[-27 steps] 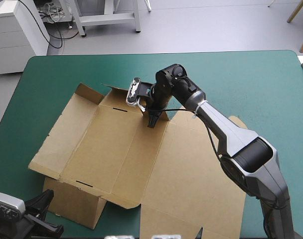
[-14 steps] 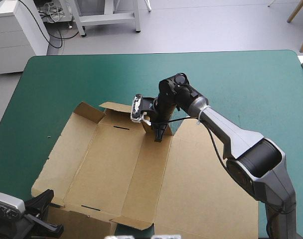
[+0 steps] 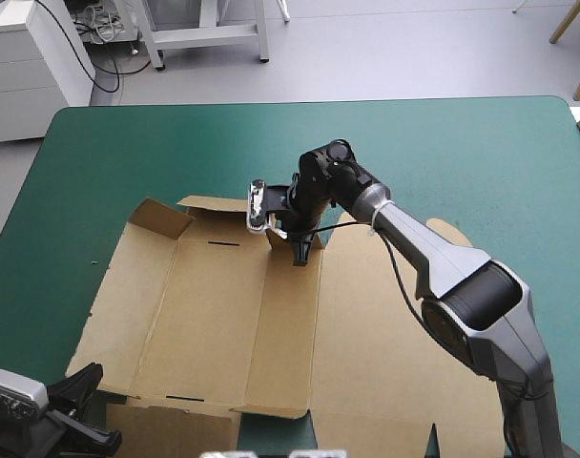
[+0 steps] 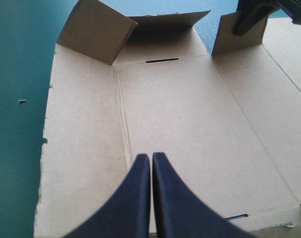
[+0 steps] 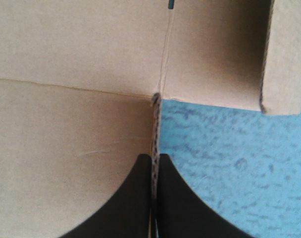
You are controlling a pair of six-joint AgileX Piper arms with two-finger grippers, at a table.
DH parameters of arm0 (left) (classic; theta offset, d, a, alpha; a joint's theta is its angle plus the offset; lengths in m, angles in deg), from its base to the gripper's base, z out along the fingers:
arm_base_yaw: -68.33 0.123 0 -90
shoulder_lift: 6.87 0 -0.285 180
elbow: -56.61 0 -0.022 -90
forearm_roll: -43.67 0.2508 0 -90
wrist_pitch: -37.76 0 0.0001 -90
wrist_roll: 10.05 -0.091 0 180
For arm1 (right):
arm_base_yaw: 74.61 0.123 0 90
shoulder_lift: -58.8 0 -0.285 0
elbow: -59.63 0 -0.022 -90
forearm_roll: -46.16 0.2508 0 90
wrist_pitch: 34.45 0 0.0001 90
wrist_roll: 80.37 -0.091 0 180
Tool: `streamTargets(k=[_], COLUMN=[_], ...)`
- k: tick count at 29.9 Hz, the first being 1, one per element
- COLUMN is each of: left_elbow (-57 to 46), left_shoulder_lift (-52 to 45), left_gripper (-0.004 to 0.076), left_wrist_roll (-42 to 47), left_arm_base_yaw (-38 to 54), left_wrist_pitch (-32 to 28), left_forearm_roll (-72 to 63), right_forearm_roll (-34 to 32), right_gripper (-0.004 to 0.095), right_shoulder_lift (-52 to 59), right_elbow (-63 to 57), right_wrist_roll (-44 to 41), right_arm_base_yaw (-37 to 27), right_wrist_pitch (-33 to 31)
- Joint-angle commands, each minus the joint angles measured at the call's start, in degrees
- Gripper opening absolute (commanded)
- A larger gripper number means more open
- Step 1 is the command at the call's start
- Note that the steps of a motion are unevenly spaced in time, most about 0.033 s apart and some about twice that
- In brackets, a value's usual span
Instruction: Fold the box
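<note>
The brown box (image 3: 223, 315) lies opened out almost flat on the teal-green cover, reaching toward the near edge. My right gripper (image 3: 302, 256) stands at its far edge, shut on an upright flap of the box (image 5: 66, 74), whose board runs edge-on between the black fingers of the right gripper (image 5: 155, 159). My left gripper (image 4: 151, 159) is shut and holds nothing; it hovers at the box's near left corner. From above, the left gripper (image 3: 85, 429) shows at the near left corner. The right gripper (image 4: 247, 22) also appears far ahead in the left wrist view.
Two small flaps at the box's far left corner stand raised: a side flap (image 3: 161, 218) and a far flap (image 3: 218, 203). Bare teal-green cover (image 3: 462, 153) spreads beyond and right of the box. A tiny speck (image 3: 93, 264) lies on the cover to the left.
The right gripper has dragged its flap toward the near side, then back a little. The box slid nearer, turned squarer to the table and lies flatter. The left gripper has stayed put.
</note>
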Motion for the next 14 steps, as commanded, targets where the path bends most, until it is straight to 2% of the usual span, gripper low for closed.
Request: streamTargets(k=[1,14], left_elbow=[1.34,1.34], left_shoulder_lift=[1.04,1.04], left_gripper=[-0.0008,-0.0008], left_wrist_roll=[0.64,0.64], left_arm_base_yaw=[-0.30,-0.30], left_wrist_pitch=[-4.20,-4.20], left_forearm_roll=[-0.04,-0.04], right_forearm_roll=[0.76,0.54], right_gripper=[-0.0022,-0.0020], right_shoulder_lift=[1.09,-0.78], right_elbow=[4.29,7.77], right_wrist_roll=[1.29,2.72], right_arm_base_yaw=[-0.05,1.18], right_wrist_pitch=[2.05,2.29])
